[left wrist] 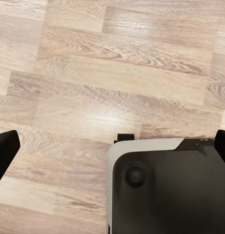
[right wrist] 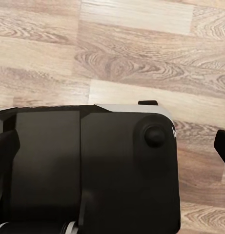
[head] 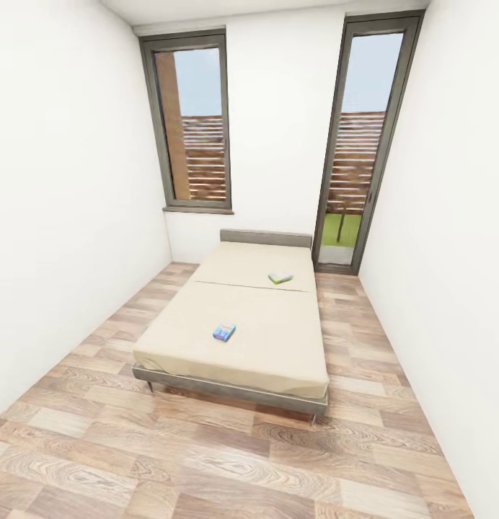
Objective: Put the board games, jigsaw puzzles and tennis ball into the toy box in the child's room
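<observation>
A: Head view, what was there?
B: Bed (head: 244, 339) w/ beige mattress and grey frame, centre of room, headboard to far wall. Two board games on it, well apart. Blue box (head: 223, 331) lay flat nr the foot end, a bit left of middle. White-green box (head: 280, 277) lay further up, nr the headboard, right of middle.
A: Room?
B: White walls, wood-plank floor (head: 206, 461). Window (head: 194, 130) on far wall at left, glass door (head: 358, 144) at right, slatted fence outside both.
A: Grippers?
B: Left gripper (left wrist: 112, 151): dark fingertips (left wrist: 5, 148) at the two edges of left wrist view, set wide, nothing between them, plank floor and robot's dark base (left wrist: 171, 190) beneath. Right gripper (right wrist: 112, 146): fingertips (right wrist: 222, 146) likewise at the edges of right wrist view, wide apart, holding nothing, over the base and floor.
A: Contact w/ boxes?
B: None. Both boxes touched only the mattress.
</observation>
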You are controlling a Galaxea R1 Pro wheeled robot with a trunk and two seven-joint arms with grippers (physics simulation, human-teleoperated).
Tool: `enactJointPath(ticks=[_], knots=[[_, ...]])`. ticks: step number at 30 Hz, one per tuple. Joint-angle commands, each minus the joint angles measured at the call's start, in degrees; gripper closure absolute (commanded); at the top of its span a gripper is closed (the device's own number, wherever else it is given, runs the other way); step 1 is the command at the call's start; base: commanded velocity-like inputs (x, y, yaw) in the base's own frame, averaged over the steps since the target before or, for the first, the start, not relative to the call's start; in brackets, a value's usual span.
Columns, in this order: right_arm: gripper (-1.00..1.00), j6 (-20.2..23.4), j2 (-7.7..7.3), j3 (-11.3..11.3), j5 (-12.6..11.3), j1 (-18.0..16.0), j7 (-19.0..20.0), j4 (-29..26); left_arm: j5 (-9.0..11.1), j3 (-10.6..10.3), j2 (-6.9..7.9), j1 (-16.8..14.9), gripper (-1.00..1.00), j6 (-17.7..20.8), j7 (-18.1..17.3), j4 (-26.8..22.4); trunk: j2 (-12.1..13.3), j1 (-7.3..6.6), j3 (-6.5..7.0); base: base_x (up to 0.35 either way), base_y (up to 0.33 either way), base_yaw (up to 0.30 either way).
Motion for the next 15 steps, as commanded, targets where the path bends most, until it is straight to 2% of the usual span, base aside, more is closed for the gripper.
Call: enactJointPath(ticks=[1,9,15], knots=[[-1.00,-0.2,0.02,0.0,0.1,0.0,-0.2,0.0,0.1,0.1,0.03,0.0,-1.00,-0.3,0.0,0.0,-0.1,0.03,-0.13,0.000,0.000,0.000],[-1.00,-0.1,0.02,0.0,0.1,0.0,-0.2,0.0,-0.2,-0.1,0.11,0.0,-1.00,-0.7,-0.1,0.0,-0.1,0.03,-0.13,0.015,0.003,0.000],[-1.00,-0.1,0.02,0.0,0.1,0.0,-0.2,0.0,-0.2,-0.1,0.22,-0.1,-1.00,-0.7,-0.1,0.0,-0.1,0.03,-0.13,0.208,0.088,0.000]])
